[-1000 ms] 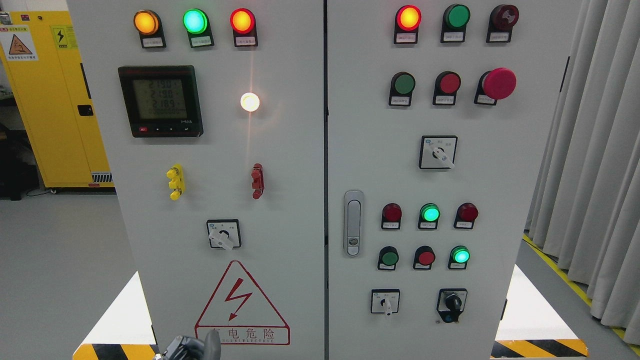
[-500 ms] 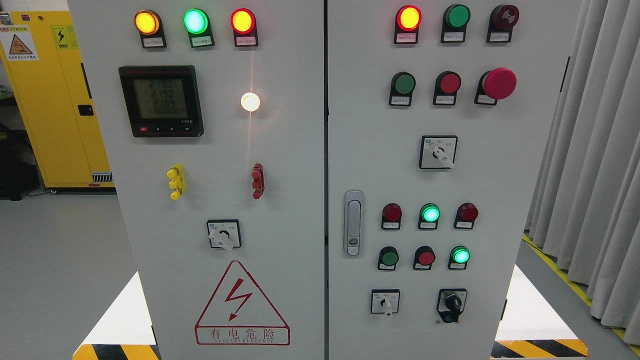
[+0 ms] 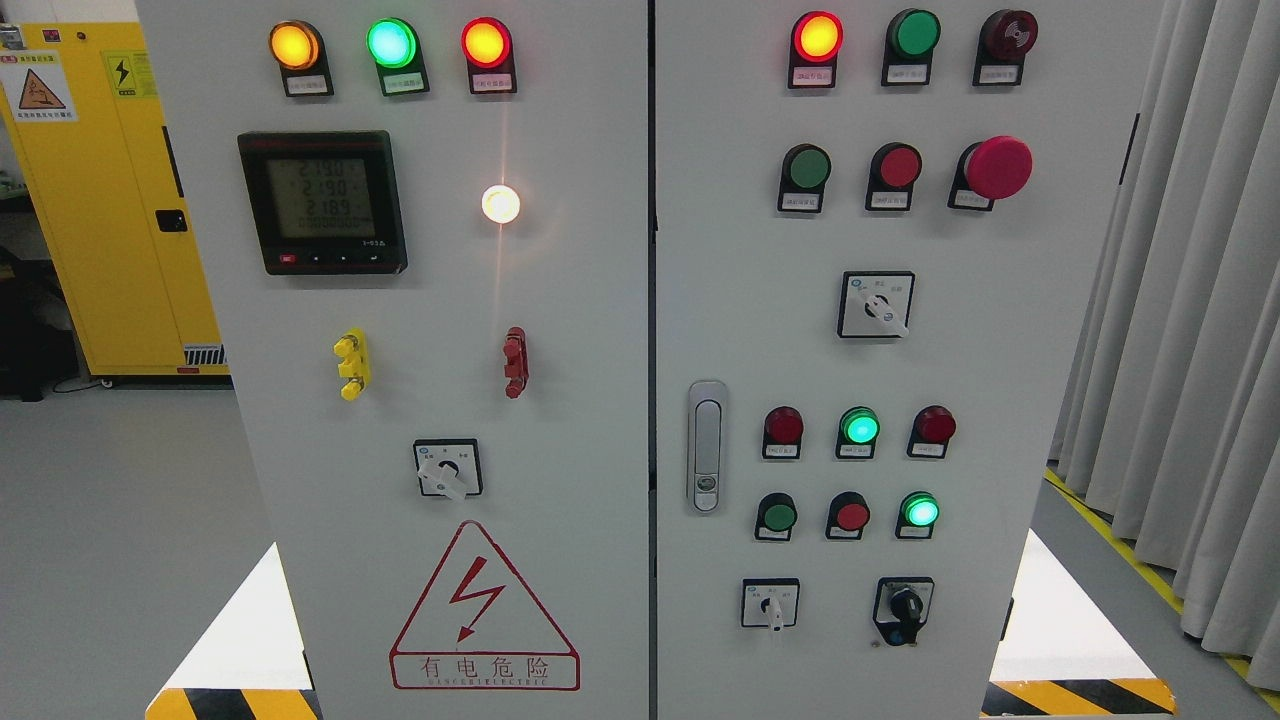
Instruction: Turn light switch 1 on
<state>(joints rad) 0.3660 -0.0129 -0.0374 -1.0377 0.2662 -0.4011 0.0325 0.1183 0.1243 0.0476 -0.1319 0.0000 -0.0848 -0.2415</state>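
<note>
Switch labels [image 3: 443, 468] too small to read; neither robot hand in view.

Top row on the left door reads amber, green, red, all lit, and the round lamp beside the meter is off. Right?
Not quite. The head view shows the round lamp beside the meter glowing white, so it is on. The amber, green and red top lights are lit as you said.

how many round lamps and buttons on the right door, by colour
red: 7
green: 5
total: 12
</note>
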